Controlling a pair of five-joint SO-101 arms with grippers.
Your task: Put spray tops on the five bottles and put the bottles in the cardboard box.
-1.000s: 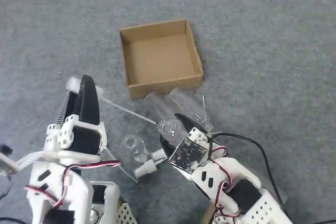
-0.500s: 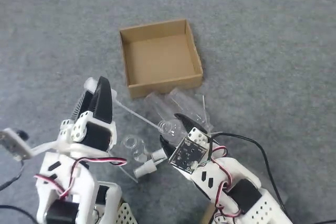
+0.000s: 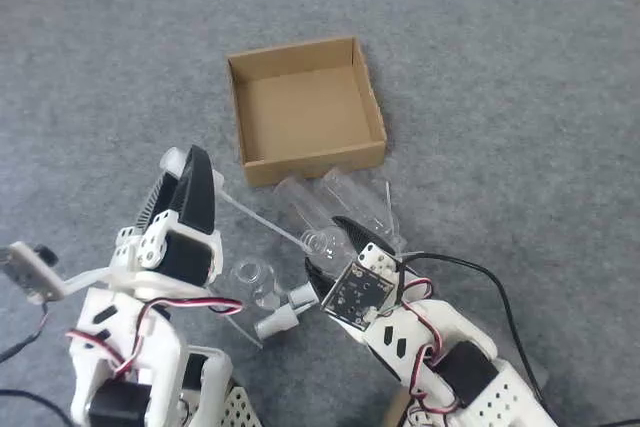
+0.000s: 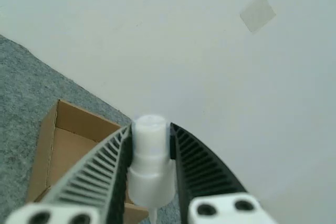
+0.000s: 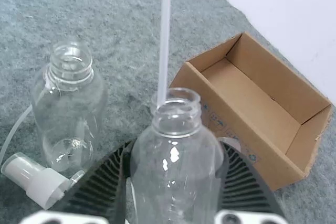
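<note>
Left gripper (image 3: 183, 169) is clamped on a white spray top (image 4: 151, 166), one jaw on each side of the cap. The dip tube (image 3: 260, 217) trails out toward the right gripper (image 3: 332, 247).

Over the last second this arm swung across toward the right gripper, then settled. The tube's free end now sits at the neck of the clear bottle (image 5: 176, 150), which the right gripper pinches upright between its jaws. The right arm held its position throughout.

In the right wrist view the tube descends just behind the bottle mouth; whether the tip is inside cannot be determined. Judgement: alignment for the first capping is nearly complete, but insertion is not yet confirmed.

Beside the right gripper stands a second open bottle (image 5: 68, 108), with a loose spray top (image 5: 31, 177) lying by it. Beyond both grippers, the cardboard box (image 3: 315, 162) holds no bottle.
</note>
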